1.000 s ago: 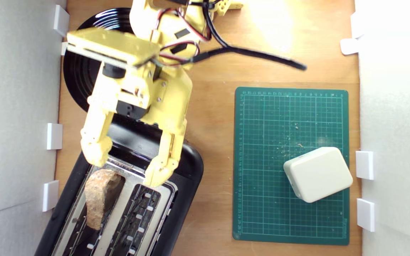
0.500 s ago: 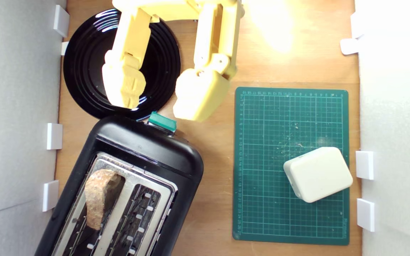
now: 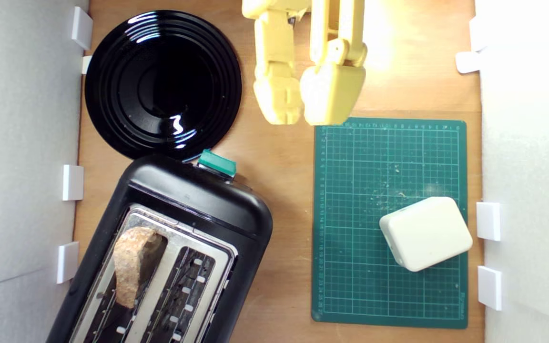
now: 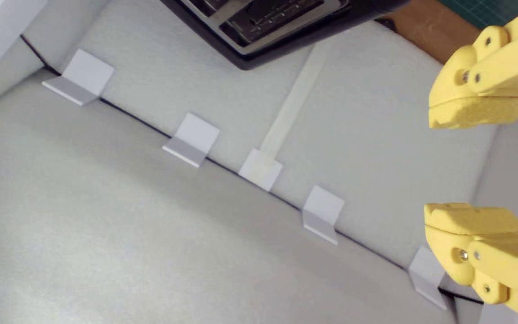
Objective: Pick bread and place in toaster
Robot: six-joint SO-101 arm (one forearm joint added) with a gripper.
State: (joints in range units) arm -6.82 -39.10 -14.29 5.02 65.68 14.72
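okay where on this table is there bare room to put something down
Free patches, in the exterior view: the green mat left of and above the white block; the wood strip between toaster and mat; the black plate, which is bare. Crowded: the toaster corner, with the bread standing in one slot, and under the open gripper near the mat's top edge.

bread slice (image 3: 134, 264): one
toaster (image 3: 169, 247): one, with two slots
black plate (image 3: 162, 83): one
green cutting mat (image 3: 389, 221): one
white rounded block (image 3: 425, 233): one
yellow gripper (image 3: 302, 102): one
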